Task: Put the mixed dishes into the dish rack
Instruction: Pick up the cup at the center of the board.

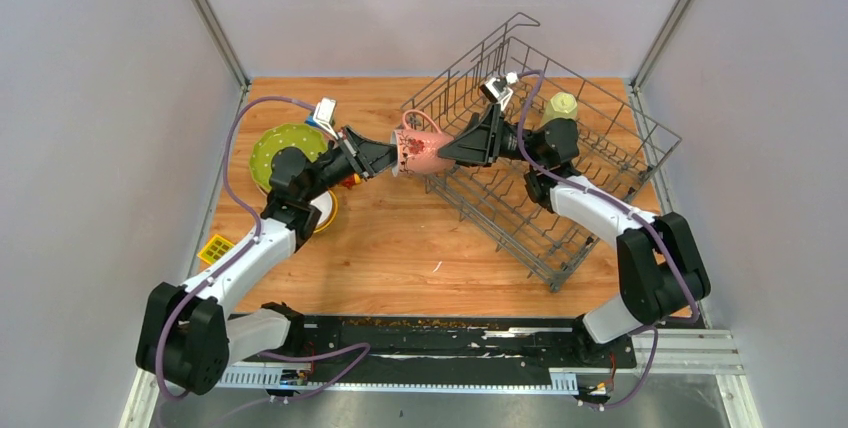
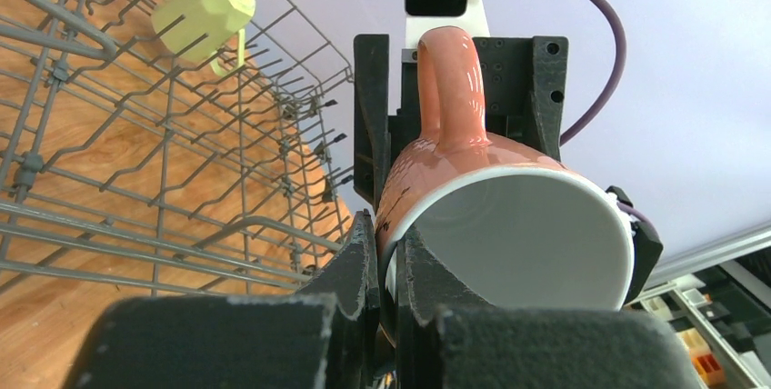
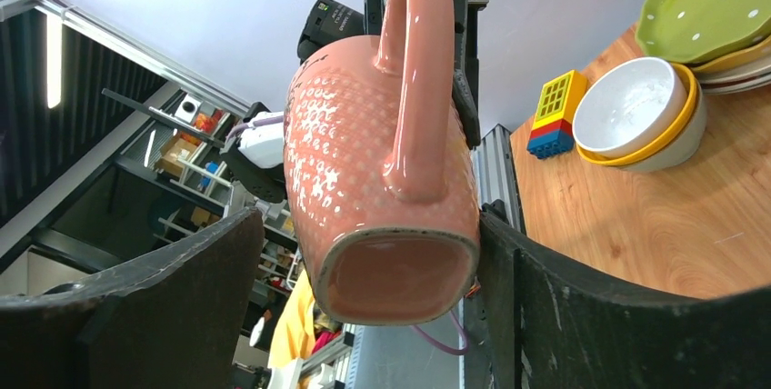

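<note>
Left gripper (image 2: pixel 386 271) is closed in a pinch on the rim of the pink mug (image 2: pixel 436 166), one finger inside the mouth and one outside on the glazed wall; the bite is narrow and covers only a short stretch of the rim. The mug hangs in the air on its side, handle toward the back wall, mouth toward the left arm and base toward the right arm, just beside the near-left corner of the dish rack (image 1: pixel 600 163) and not yet in it. Right gripper (image 1: pixel 447 152) stands spread, its fingers straddling the base end of the mug: in the right wrist view one finger lies close against the wall, and the other stands off with daylight showing. Noted risks: the mug appears to hang on the rim pinch alone, so a release by the left before the right has closed would likely drop it onto the table. An off-centre closure could push the mug sideways and twist it out of the pinch, the more so on smooth glaze. The rack's tall wire wall sits just beside the hand-off, and a swing toward it could strike the wires or the pale-green mug (image 1: pixel 560 106) already inside. The lime-green plate (image 1: pixel 285 143) and stacked bowls (image 3: pixel 632 107) remain on the table, well apart.
</note>
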